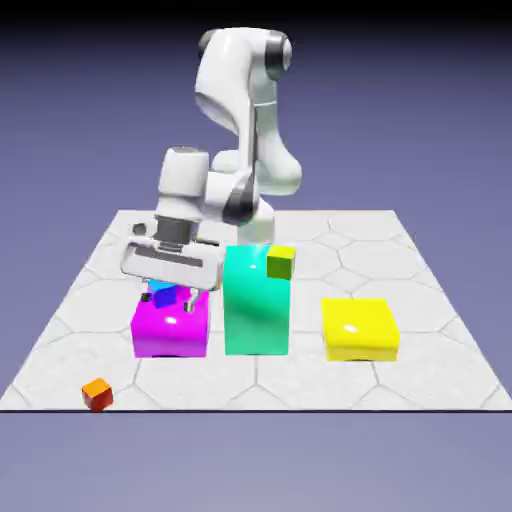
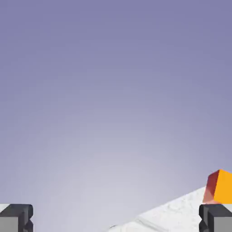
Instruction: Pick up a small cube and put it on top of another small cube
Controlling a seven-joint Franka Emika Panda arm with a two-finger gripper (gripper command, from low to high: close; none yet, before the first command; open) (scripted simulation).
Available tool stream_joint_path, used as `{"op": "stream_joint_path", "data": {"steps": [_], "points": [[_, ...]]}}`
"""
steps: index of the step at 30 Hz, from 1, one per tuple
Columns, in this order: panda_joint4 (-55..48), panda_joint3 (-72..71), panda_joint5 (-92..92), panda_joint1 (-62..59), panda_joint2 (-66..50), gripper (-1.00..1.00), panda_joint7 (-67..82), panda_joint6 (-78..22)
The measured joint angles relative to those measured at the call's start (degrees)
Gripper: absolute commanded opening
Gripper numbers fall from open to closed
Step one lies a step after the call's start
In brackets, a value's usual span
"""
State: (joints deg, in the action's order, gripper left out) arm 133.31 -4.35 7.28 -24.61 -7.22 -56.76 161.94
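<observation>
One small orange-and-red cube [image 1: 97, 395] sits at the table's [image 1: 430, 385] near edge, beyond and below the pincer [image 1: 168, 304], whose fingers are spread, perhaps ready for a grasp. Just behind the pincer, a blue cube [image 1: 164, 294] rests over the magenta block [image 1: 171, 327]. Beside them the tall green block [image 1: 257, 310], near the olive-green cube [image 1: 281, 263], likely limits sideways swings; the yellow block [image 1: 359, 330] lies well apart.
</observation>
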Motion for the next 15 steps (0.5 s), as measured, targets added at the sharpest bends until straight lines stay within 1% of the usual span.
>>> {"op": "stream_joint_path", "data": {"steps": [11,13,15], "points": [[-15.86,-2.5,4.17,-14.28,-22.84,0.0,-8.19,-6.91],[-16.33,-2.57,4.29,-14.71,-23.52,0.0,-8.43,-7.11],[-18.11,-1.64,4.94,-14.0,-27.66,0.0,-8.95,-4.71]]}}
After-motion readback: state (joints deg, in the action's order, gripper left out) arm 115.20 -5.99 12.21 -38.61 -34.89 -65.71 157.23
